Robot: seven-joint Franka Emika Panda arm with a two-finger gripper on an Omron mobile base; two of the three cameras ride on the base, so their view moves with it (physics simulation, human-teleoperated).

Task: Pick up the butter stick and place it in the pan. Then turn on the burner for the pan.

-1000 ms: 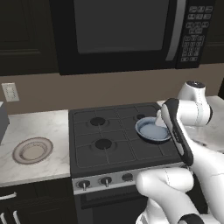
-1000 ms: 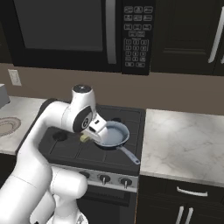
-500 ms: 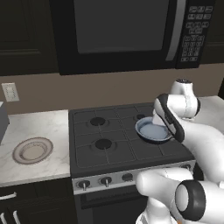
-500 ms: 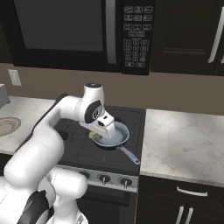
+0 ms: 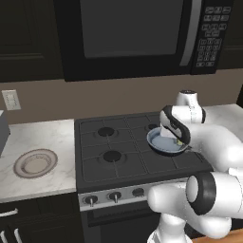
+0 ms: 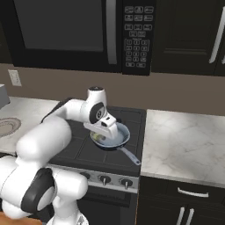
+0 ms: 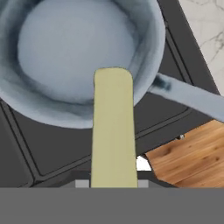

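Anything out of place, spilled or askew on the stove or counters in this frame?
Nothing stands out. The pale-yellow butter stick is held in the gripper above the round blue-grey pan, which sits flat on the black stove. The beige round plate rests level on the marble counter.

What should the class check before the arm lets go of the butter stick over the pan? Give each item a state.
1. Butter stick held in the end effector: ok.
2. End effector over the pan: ok.
3. Stick's far end over the pan's blue-grey inside in the hand view: ok.
4. Pan sitting on the stove: ok.
5. Pan inside free of other things: ok.
6. Burner under the pan on or off: cannot tell.
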